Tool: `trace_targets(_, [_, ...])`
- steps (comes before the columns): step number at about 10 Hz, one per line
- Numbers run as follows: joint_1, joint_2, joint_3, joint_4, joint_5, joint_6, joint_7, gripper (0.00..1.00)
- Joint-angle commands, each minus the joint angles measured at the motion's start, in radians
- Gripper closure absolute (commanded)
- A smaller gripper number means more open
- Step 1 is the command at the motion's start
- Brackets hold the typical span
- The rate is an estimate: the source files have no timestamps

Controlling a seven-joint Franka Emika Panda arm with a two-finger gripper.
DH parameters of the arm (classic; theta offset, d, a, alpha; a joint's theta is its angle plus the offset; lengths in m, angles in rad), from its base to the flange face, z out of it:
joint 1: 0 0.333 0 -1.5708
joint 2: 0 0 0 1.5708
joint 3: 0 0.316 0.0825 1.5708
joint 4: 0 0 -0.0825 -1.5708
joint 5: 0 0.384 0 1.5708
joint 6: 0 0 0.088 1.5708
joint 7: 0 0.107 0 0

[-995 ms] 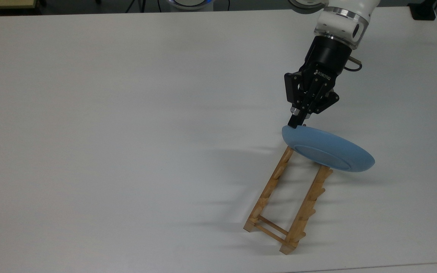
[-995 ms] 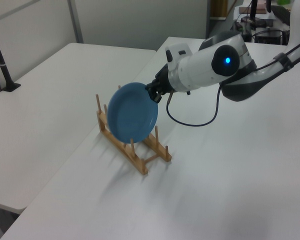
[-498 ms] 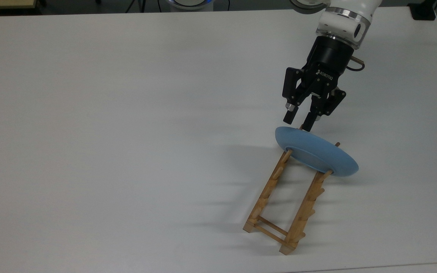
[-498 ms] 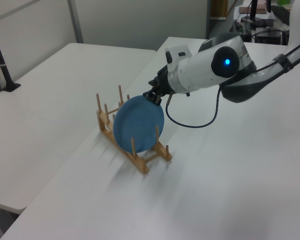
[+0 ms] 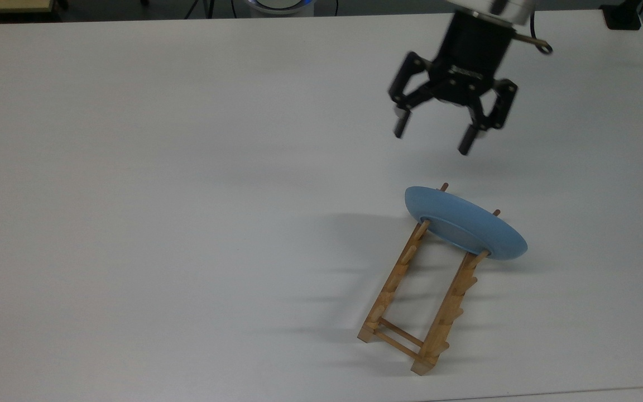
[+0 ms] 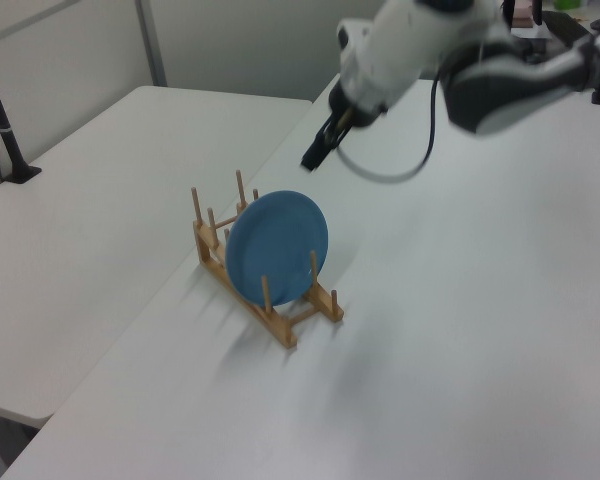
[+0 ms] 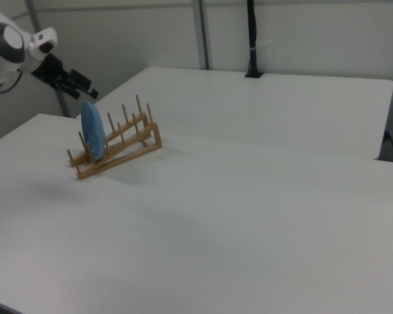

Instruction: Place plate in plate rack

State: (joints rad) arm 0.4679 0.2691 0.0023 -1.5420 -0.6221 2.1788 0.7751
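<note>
The claw hangs spread and empty, while below it the plate already stands in the plate rack, job apparently done.

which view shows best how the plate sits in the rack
The left view: the plate faces the camera, standing on edge between the pegs of the rack. The top view shows it from above, leaning at the rack's far end. The right view shows it edge-on.
</note>
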Motion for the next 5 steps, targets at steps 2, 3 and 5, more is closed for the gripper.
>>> trace_targets(2, [-0.205, -0.184, -0.004, -0.03, 0.457, -0.319, -0.446, 0.0])
trace_targets(3, [-0.28, -0.221, -0.004, -0.032, 0.546, -0.423, -0.596, 0.0])
trace_targets(5, [-0.392, -0.275, 0.004, -0.036, 0.61, -0.565, -0.795, 0.0])
